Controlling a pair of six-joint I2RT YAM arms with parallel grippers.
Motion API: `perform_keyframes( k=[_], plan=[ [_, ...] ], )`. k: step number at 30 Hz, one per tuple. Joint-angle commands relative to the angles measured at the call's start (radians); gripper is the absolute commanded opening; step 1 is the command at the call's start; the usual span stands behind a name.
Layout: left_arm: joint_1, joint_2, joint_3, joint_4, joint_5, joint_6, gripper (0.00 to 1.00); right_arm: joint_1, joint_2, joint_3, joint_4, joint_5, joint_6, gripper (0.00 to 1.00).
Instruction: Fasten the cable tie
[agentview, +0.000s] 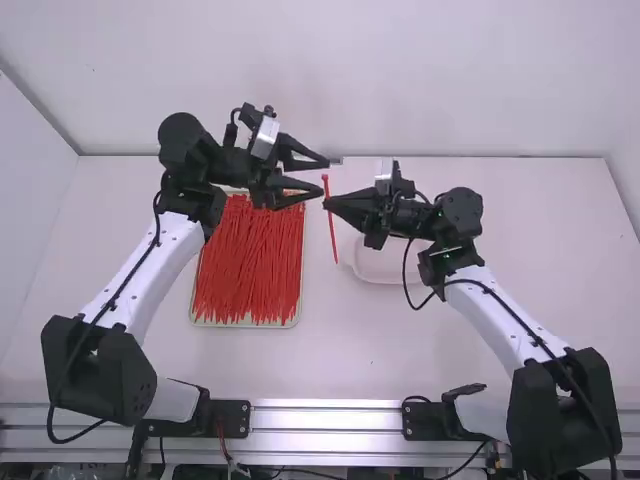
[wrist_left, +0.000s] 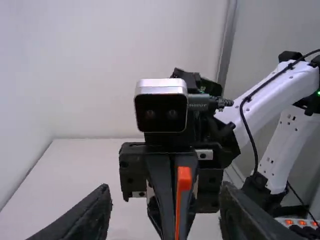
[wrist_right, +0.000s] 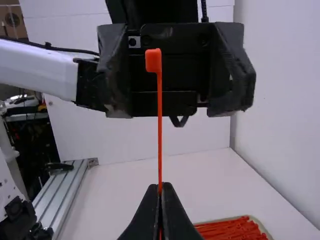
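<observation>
Operator: Right gripper (agentview: 329, 203) first. What has it got?

Observer: Its jaws are pressed fully together on the red cable tie (agentview: 332, 232), pinching the strap in its upper part, below the head (agentview: 325, 179). On the high view's clock face, the head stands at twelve o'clock from the pinch. The tail hangs toward six, clear of the table (agentview: 540, 230).

Operator: And the left gripper (agentview: 314, 178)?

Observer: About half open, holding nothing. It sits at about ten o'clock from the pinch and faces the right one. The head is just at the mouth of its fingers (wrist_right: 231, 75), not touching them as far as I can tell.

Operator: So the step, as I judge it, is taking over the head end. No loop is formed yet.

Observer: Agreed. To do it well, I'd close the left one squarely on the head, flat sides between the fingers, leaving the slot uncovered so the tail can enter. The right should let go only once that hold is firm. Then it should regrip close to the tail tip, where the strap is easier to aim.

Operator: Risks?

Observer: A thin strap twists easily, and a skewed grip would turn the slot away.

Operator: Surroundings?

Observer: The tray (agentview: 246, 323) of spare ties (agentview: 250, 260) lies at seven o'clock from the pinch. A clear container (agentview: 372, 275) lies at five o'clock.
</observation>
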Motion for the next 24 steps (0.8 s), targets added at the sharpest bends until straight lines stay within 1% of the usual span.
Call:
perform_keyframes(
  k=[1,7,9,14,19,22,24],
  plan=[
    [-0.016,0.000,0.021,0.002,-0.006,-0.007,0.51,0.000,0.003,0.033,0.019,-0.006,0.008,0.00],
    [-0.024,0.000,0.021,0.003,-0.006,-0.003,0.45,0.001,0.003,0.033,0.050,0.001,0.031,0.00],
    [-0.029,0.000,0.021,0.004,-0.006,-0.005,0.44,0.001,0.003,0.033,0.056,0.002,0.032,0.00],
    [-0.035,0.000,0.021,0.004,-0.006,-0.004,0.40,-0.001,0.003,0.033,0.069,0.007,0.033,0.00],
    [-0.037,0.000,0.021,0.003,-0.009,-0.005,0.29,0.001,0.003,0.033,0.069,0.021,0.033,0.00],
    [-0.040,0.000,0.021,0.003,-0.010,0.000,0.26,0.001,0.003,0.033,0.073,0.021,0.033,0.00],
    [-0.040,0.000,0.021,0.003,-0.010,0.000,0.18,0.001,0.003,0.033,0.073,0.021,0.033,0.00]
  ],
)
